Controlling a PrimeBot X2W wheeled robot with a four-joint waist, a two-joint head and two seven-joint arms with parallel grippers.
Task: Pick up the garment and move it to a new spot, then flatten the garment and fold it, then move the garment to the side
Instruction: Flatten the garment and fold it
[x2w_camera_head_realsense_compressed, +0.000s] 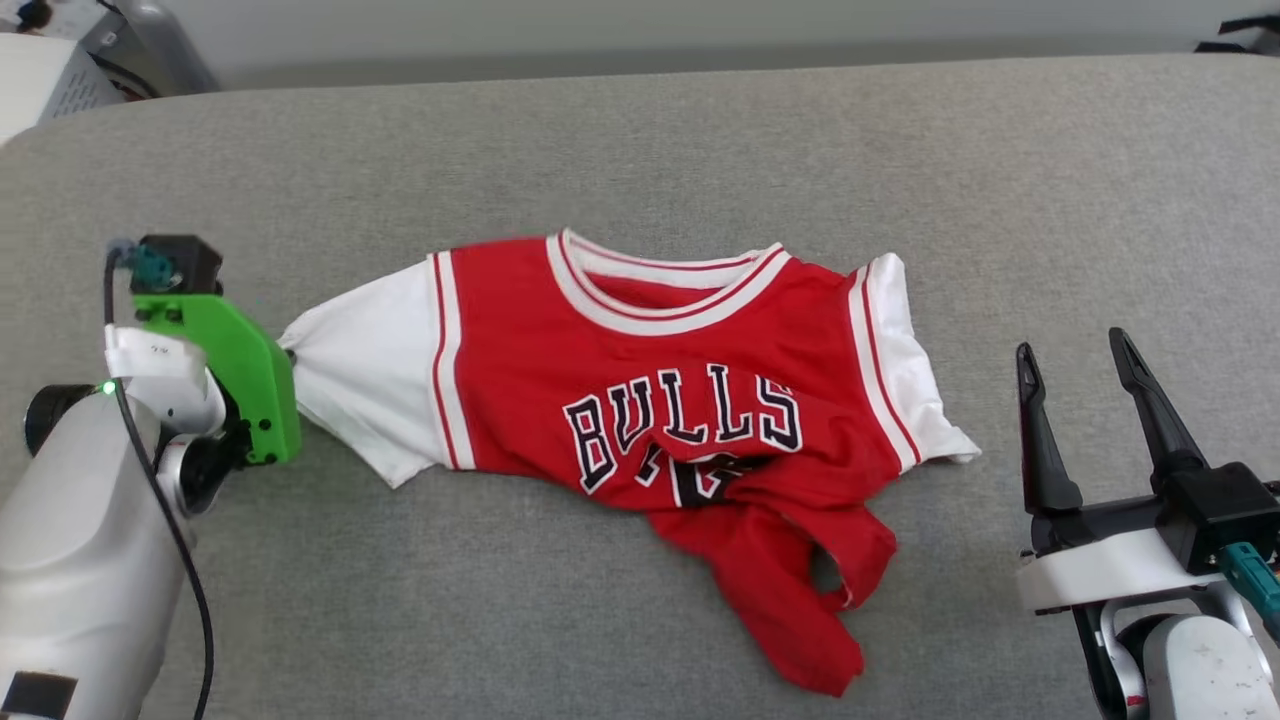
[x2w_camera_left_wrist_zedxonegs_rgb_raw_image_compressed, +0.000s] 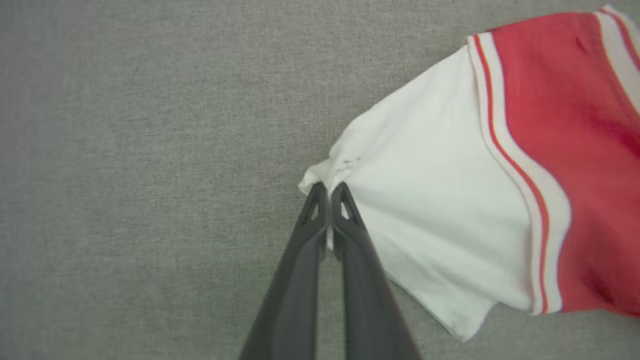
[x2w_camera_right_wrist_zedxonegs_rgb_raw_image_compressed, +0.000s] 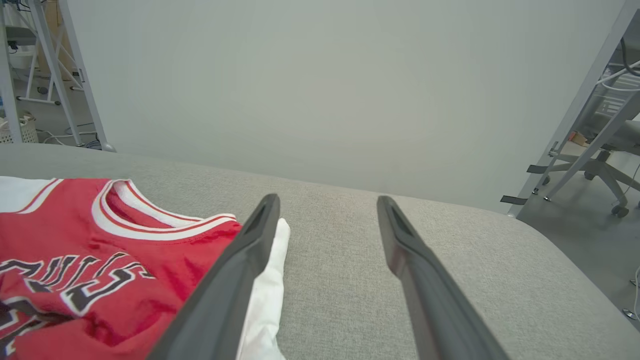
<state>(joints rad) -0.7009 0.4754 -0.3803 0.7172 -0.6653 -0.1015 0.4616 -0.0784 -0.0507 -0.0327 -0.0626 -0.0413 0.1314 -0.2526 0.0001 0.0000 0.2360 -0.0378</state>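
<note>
The garment (x2w_camera_head_realsense_compressed: 650, 380) is a red jersey with white sleeves and black "BULLS" lettering, lying partly crumpled on the grey surface, its lower part bunched toward the front. My left gripper (x2w_camera_left_wrist_zedxonegs_rgb_raw_image_compressed: 329, 189) is shut on the tip of the garment's white left sleeve (x2w_camera_left_wrist_zedxonegs_rgb_raw_image_compressed: 430, 200), pinching a fold of cloth between its dark fingers. In the head view the left wrist's green mount (x2w_camera_head_realsense_compressed: 245, 370) sits at the sleeve's end and hides the fingers. My right gripper (x2w_camera_head_realsense_compressed: 1075, 350) stands open to the right of the garment, beside the other white sleeve (x2w_camera_head_realsense_compressed: 915, 370), touching nothing. In the right wrist view the garment (x2w_camera_right_wrist_zedxonegs_rgb_raw_image_compressed: 100, 250) lies left of my fingers.
The grey padded surface (x2w_camera_head_realsense_compressed: 640, 150) spreads wide behind and around the garment. Its far edge meets a pale wall. A white device (x2w_camera_head_realsense_compressed: 50, 75) sits at the far left corner. Metal frame legs and an office chair (x2w_camera_right_wrist_zedxonegs_rgb_raw_image_compressed: 595, 165) stand off the surface's right side.
</note>
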